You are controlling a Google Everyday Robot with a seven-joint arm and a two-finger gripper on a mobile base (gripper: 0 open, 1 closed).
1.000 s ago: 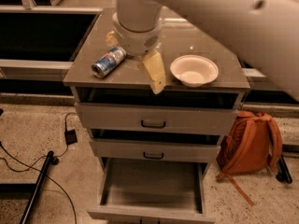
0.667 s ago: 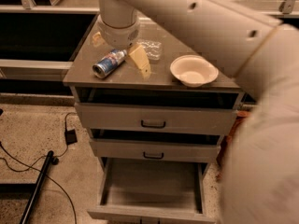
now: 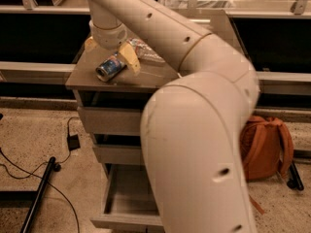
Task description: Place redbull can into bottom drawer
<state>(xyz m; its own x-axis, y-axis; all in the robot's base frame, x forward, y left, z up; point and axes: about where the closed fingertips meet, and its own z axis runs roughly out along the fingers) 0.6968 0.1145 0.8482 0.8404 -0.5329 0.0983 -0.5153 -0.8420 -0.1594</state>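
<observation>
The robot's cream arm [image 3: 204, 130] fills the middle and right of the view, its thick elbow nearest the camera and its slimmer forearm reaching up and left over the table [image 3: 150, 76]. The table is a grey cabinet with three drawers down its front. The bottom drawer [image 3: 116, 221] stands pulled out, a plain grey tray partly hidden behind the arm; the two drawers above it look closed. An orange backpack [image 3: 265, 147] leans on the speckled floor to the right of the cabinet.

The tool [image 3: 111, 57] hangs low over the left part of the table, its two yellowish fingers [image 3: 130, 57] spread well apart. The redbull can [image 3: 111, 68] lies on its side on the table near the front left edge, between and just under the spread fingers, silver end toward the camera. Whether a finger touches it cannot be told. A crinkled clear plastic thing [image 3: 144, 50] lies just behind the tool. Black cables [image 3: 29, 169] trail over the floor at left.
</observation>
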